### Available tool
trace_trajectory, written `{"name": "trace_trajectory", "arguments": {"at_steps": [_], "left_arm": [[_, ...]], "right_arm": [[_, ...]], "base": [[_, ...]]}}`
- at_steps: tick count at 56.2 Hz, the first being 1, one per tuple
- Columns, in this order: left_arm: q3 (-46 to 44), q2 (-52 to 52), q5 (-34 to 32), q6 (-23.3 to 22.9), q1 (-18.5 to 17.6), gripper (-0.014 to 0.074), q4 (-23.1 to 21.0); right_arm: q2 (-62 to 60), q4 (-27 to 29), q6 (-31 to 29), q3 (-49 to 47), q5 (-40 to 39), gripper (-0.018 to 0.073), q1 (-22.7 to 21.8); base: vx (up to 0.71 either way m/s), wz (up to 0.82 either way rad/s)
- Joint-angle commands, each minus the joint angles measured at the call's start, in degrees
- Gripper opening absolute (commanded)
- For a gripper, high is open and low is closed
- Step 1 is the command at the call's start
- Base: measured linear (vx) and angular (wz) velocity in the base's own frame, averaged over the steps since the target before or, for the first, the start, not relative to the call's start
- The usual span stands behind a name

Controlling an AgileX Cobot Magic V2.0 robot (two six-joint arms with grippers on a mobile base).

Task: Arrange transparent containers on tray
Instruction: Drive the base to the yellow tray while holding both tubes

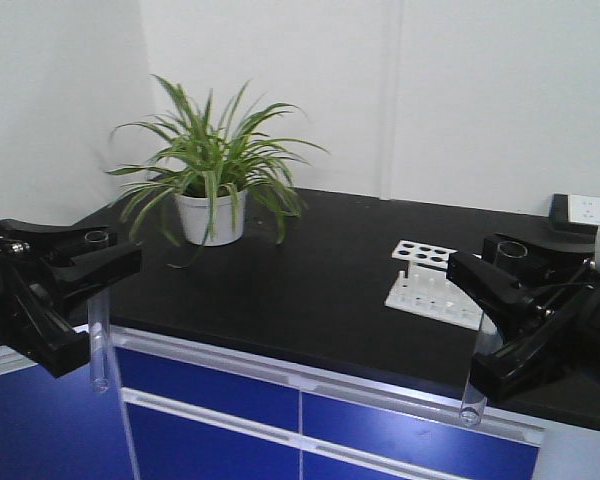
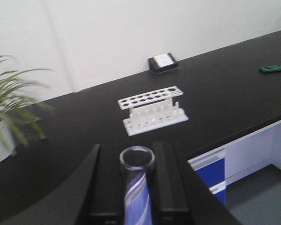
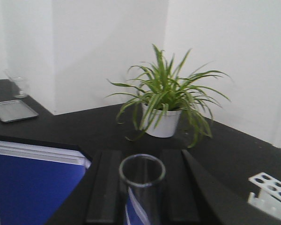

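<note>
**Two-arm grasp.** Each pair of black fingers (image 2: 166, 187) is clamped on one test tube just below its open rim. We take this high grip as meant to hold the tube upright, round bottom hanging free of the counter (image 1: 310, 290).

- **Left:** the left gripper (image 1: 115, 255) holds the left test tube (image 1: 100, 345) well left of the white rack (image 1: 425, 275).
- **Right:** the right gripper (image 1: 475, 275) holds the right test tube (image 1: 473, 385) just right of that rack.

We note clear, smooth, slender glass, and matt plastic pierced with round holes. The tray appears in the right wrist view.
</note>
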Motion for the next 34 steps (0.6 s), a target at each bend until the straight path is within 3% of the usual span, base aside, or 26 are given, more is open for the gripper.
{"name": "trace_trajectory", "arguments": {"at_steps": [1,34], "left_arm": [[-1.98,-1.03,0.91,-0.43,-0.33,-0.0003,-2.58],[-1.98,-1.03,0.91,-0.43,-0.33,-0.0003,-2.58]], "right_arm": [[-0.8,0.37,-0.21,-1.72,-2.66,-0.0011,-0.02],[-0.8,0.37,-0.21,-1.72,-2.66,-0.0011,-0.02]], "base": [[-0.27,0.55],[-0.25,0.53]]}}
